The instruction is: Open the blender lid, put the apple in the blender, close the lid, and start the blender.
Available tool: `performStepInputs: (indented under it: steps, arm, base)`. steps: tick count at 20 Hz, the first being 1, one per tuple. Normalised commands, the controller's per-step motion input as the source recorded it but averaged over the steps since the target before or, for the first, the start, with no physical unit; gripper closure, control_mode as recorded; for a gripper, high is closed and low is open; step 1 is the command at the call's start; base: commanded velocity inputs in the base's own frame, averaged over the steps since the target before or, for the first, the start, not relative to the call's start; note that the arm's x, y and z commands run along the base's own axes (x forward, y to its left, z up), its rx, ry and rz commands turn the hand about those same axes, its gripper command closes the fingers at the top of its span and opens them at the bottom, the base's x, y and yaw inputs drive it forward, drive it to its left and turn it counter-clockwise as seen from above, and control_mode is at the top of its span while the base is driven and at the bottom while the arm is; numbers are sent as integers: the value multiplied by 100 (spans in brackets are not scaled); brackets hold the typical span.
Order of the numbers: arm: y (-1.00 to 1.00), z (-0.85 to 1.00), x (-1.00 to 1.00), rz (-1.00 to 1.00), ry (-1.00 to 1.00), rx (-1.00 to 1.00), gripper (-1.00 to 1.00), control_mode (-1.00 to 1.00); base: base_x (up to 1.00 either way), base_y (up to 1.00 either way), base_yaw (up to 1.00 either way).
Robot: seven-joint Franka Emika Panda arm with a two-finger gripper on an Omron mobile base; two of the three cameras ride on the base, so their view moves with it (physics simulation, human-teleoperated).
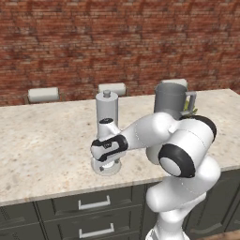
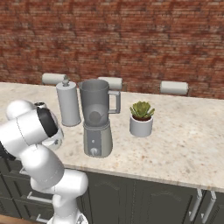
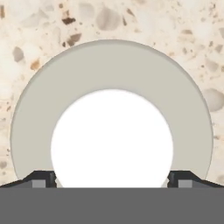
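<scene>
Speckled stone counter [image 1: 47, 140], red brick wall [image 1: 117, 42], blender lid [image 3: 111, 78] lying flat

On the desk [image 2: 183, 131] the blender [image 2: 97, 118] stood near the front edge, its jar uncovered. A canister [image 2: 68, 104] stood just beside it to the left, a potted plant [image 2: 141, 118] to its right. The blender lid [image 1: 106, 166] lay flat near the front edge, before the canister.

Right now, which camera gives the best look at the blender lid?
The hand view: the blender lid lies flat on the speckled counter, grey ring and white centre cap plain, between the gripper tips. The left base view shows only its edge beneath the hand; the right base view hardly shows it.
</scene>
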Motion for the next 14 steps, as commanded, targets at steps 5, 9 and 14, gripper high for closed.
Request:
performStepInputs:
  steps: [5,9,14]
  arm:
    - [-8,71,-10,0,-10,0,100,-100]
    - [-9,94,-17,0,-12,0,100,-100]
    - [-10,100,-9,-2,-14,-1,100,-100]
  base:
    - [0,0,0]
    - [0,0,0]
    - [0,0,0]
